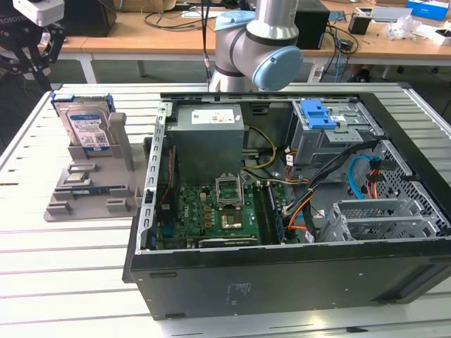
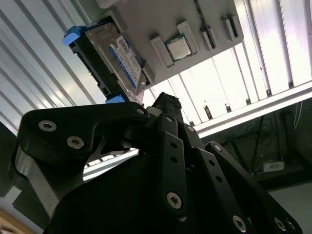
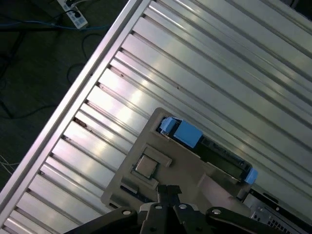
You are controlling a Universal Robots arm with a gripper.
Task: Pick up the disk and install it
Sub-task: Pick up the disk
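The desk [image 1: 63, 267] was a ribbed aluminium top of pale slats. Behind it ran wooden workbenches [image 1: 155, 39] strewn with cables and small boxes, over a dark floor.

At the exterior view's far left the pincer [image 1: 35, 53] hung above the desk, clenched on nothing. Its black fingertips [image 3: 163, 190] were pressed together in both wrist views. Near it sat one grey plastic holder [image 1: 116, 151].

One disk [image 1: 86, 125] stood on edge in the holder's far slot, leaning back slightly, with blue rails on both flanks. Its white-and-blue label with barcodes faced the near side, and the print was too small to read. Nearer in the same holder lay one square processor chip [image 2: 178, 48] and one thin strip-shaped part [image 2: 207, 35].

To the right, just beside the holder, lay one open black computer case [image 1: 282, 278]. Inside it, left to right, were:
- one green motherboard [image 1: 211, 215]
- one grey metal box [image 1: 209, 137] with a white sticker
- one grey cage [image 1: 331, 137] with a blue latch [image 1: 317, 113]
- blue and orange cables [image 1: 361, 172]

The arm's grey-and-blue joint [image 1: 261, 46] rose behind the case.
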